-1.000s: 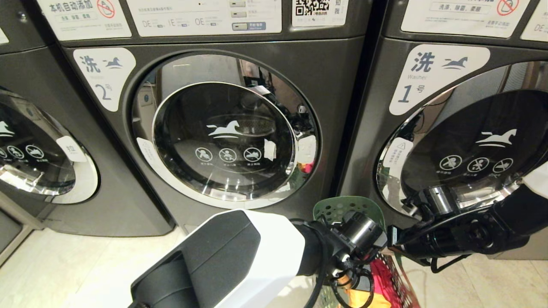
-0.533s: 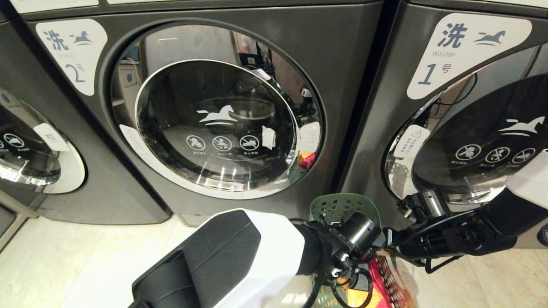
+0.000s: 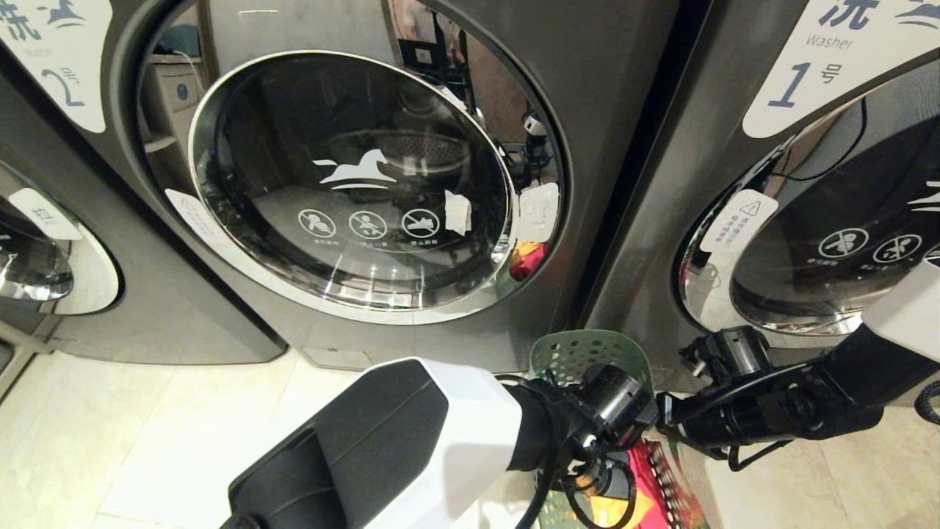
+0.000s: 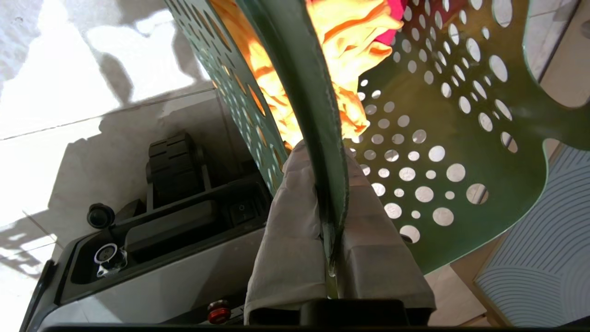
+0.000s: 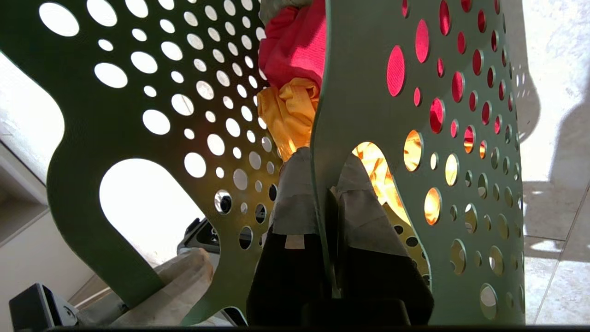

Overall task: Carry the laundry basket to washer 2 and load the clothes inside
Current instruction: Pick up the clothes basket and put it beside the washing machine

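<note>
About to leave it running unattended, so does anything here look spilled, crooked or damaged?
Nothing stands out. The laundry basket is pinched by its walls in the left gripper and right gripper, the clothes sit inside it, and washer 2 has its door closed.

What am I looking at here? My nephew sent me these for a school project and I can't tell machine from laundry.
It is a two-armed robot in a laundromat. The wide picture comes from a camera on its head, looking down at washer 2, whose door is closed, with washer 1 beside it. The other two pictures come from cameras on its wrists. The left gripper and the right gripper are each clamped on a wall of the green laundry basket, holding it in front of the machines. Inside the basket are the clothes: a yellow garment and a pink-red garment.
</note>
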